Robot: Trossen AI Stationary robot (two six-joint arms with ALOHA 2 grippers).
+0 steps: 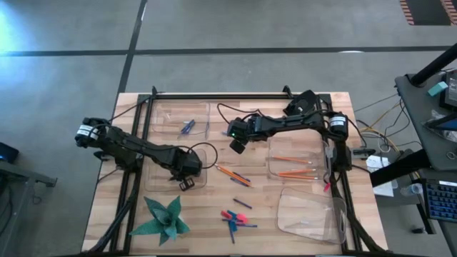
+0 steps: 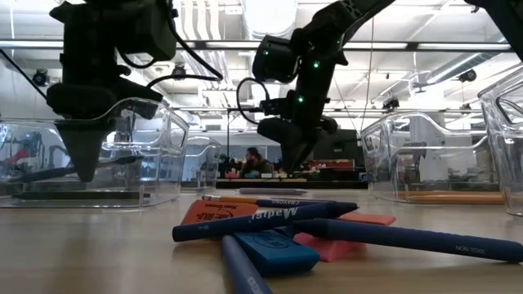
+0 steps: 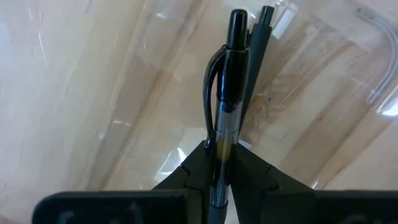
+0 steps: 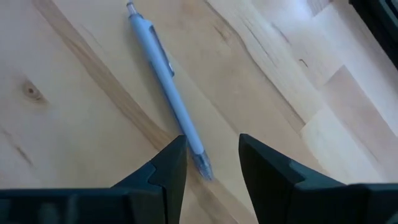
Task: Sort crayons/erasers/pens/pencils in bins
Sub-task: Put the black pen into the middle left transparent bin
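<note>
Pen (image 3: 222, 124) barrel hidden between fingers (image 3: 258, 177)

This is a large robotics lab or industrial workspace. The wooden worktop (image 1: 214, 214) stands on a bare concrete floor (image 1: 214, 28) with dark seam lines. A side bench (image 1: 435, 185) carries a keyboard (image 1: 441, 202) and cables. Beyond the worktop, the low view shows an open hall with ceiling pipes (image 2: 204, 24), strip lights (image 2: 433, 69) and a seated person (image 2: 255, 162).
</note>
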